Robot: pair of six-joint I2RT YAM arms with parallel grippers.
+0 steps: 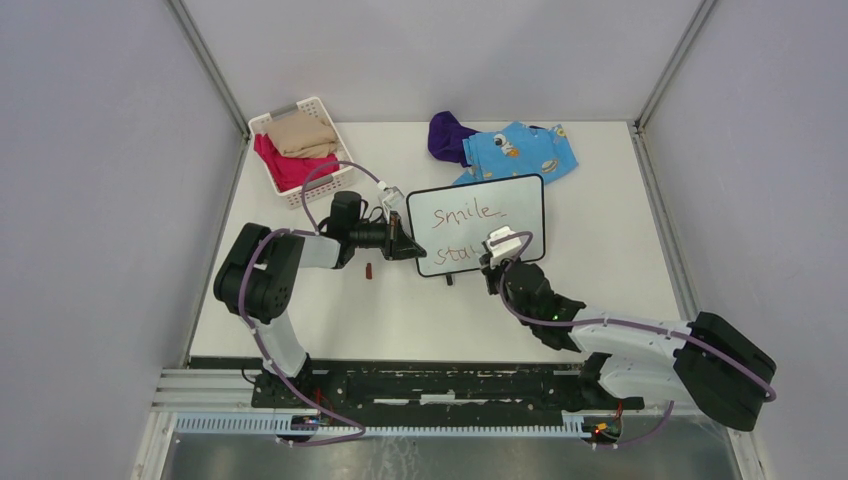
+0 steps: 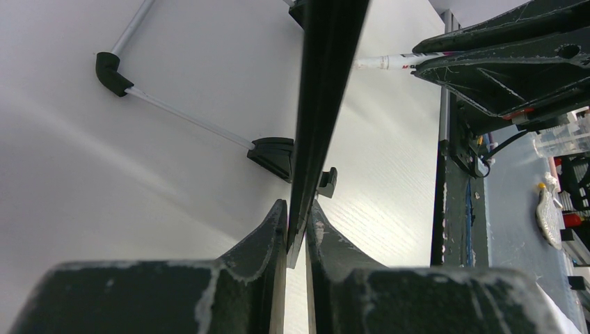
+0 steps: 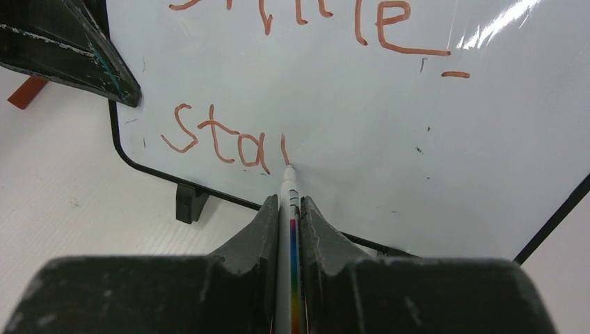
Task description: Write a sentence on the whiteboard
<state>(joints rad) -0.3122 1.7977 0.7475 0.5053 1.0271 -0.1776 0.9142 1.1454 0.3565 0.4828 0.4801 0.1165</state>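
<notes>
The whiteboard stands at the table's middle, white with a thin black frame. It bears reddish-brown writing: "smile" above, "sta" and one stroke below. My left gripper is shut on the whiteboard's left edge; the left wrist view shows the board edge-on between the fingers. My right gripper is shut on a white marker with a rainbow stripe. Its tip touches the board just right of the "a". The marker also shows in the left wrist view.
A white slatted basket with folded beige and pink cloth stands at the back left. A purple cloth and a blue patterned cloth lie behind the board. A small red cap lies on the table left of the board.
</notes>
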